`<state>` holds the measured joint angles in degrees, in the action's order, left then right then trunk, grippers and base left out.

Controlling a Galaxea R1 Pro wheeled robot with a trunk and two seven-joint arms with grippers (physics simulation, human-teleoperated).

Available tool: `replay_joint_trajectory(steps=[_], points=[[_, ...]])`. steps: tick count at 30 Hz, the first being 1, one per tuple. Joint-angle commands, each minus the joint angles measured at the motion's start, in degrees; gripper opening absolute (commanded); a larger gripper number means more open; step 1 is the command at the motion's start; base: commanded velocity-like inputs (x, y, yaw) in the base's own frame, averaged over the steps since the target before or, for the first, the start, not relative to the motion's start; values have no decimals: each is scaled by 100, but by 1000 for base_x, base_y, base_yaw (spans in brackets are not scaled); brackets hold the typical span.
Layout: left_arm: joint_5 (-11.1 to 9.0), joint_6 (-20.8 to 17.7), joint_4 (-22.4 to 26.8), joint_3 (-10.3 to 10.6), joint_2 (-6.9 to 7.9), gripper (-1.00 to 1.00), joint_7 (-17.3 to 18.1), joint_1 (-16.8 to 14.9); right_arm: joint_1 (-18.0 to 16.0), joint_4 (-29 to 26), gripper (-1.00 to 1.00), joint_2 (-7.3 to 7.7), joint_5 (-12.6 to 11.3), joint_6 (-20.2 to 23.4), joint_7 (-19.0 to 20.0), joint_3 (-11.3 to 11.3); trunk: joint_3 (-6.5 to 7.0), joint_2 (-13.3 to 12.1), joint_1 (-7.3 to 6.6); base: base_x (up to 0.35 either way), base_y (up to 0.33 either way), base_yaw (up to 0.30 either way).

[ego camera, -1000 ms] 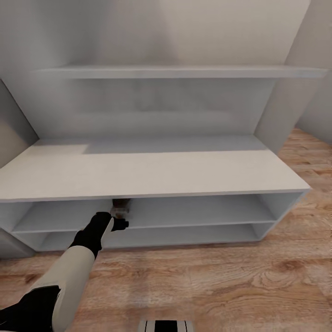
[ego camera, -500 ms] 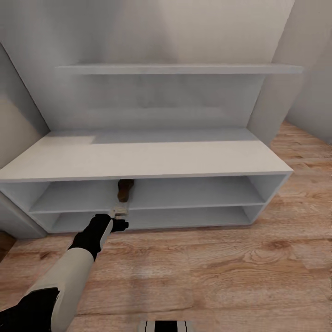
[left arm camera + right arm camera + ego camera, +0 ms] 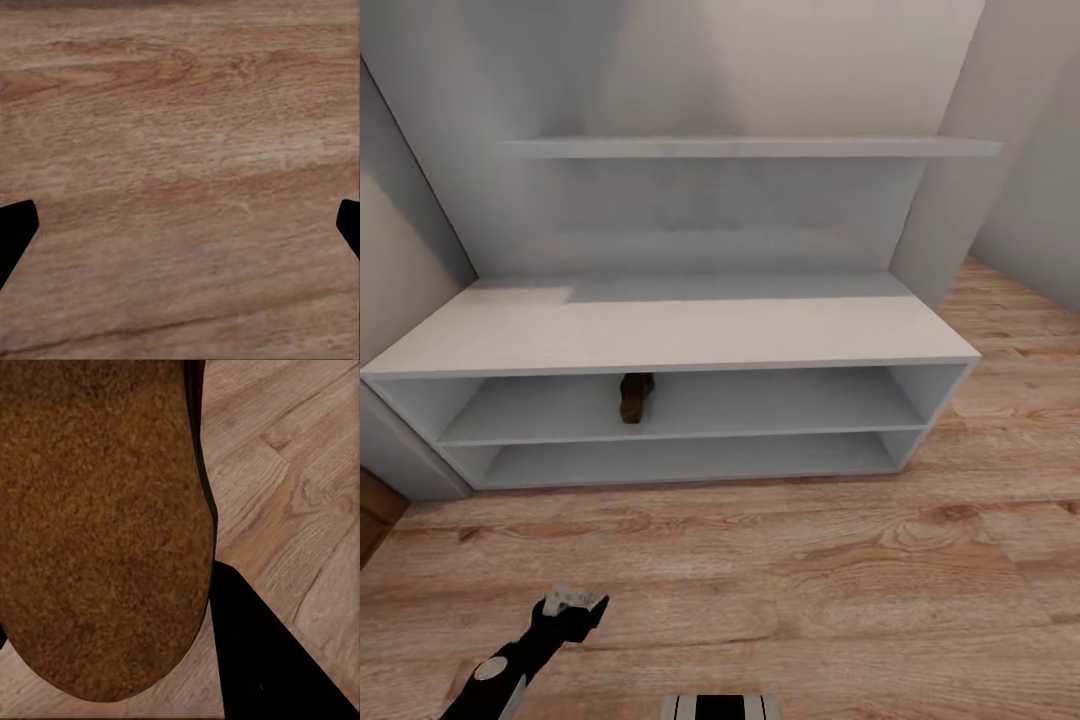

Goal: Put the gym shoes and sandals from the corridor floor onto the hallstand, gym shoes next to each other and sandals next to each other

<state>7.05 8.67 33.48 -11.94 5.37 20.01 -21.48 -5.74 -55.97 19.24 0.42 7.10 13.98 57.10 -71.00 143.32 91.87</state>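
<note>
Soft, even light with no glare. A dim shadow lies under the rack's top (image 3: 660, 335). The floor (image 3: 180, 150) looks blurred and grainy close up.

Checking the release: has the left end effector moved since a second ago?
Yes. The left end effector has backed away from the hallstand shelf holding the sandal, out over the corridor floor.

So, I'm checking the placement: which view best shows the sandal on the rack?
The head view: the sandal lies on the hallstand's upper shelf. The left wrist view shows the floor; the right wrist view shows another brown sole.
</note>
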Motion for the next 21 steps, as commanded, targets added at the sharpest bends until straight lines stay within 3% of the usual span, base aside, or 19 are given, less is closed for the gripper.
replay_joint_trajectory(steps=[1, 2, 8, 21], points=[[59, 86, -4, -69, 1, 100, 44, 30, -6, 8, -100, -3, -19, 42, 44, 20, -4, 2, -1, -3, 0, 0], [-10, 295, 9, -298, 24, 100, 66, 403, -6, 100, -100, -7, -24, 30, 38, 20, -4, 2, -1, 0, 0, 0], [-133, 314, 6, -442, 31, 100, 77, 462, -6, 111, -100, -8, -30, 9, 30, 20, -4, 2, -1, 0, 0, 0], [-179, 337, 76, -546, 34, 100, 74, 470, -6, 104, -100, -48, -42, 2, 31, 29, -4, 2, -1, 0, 31, 0]])
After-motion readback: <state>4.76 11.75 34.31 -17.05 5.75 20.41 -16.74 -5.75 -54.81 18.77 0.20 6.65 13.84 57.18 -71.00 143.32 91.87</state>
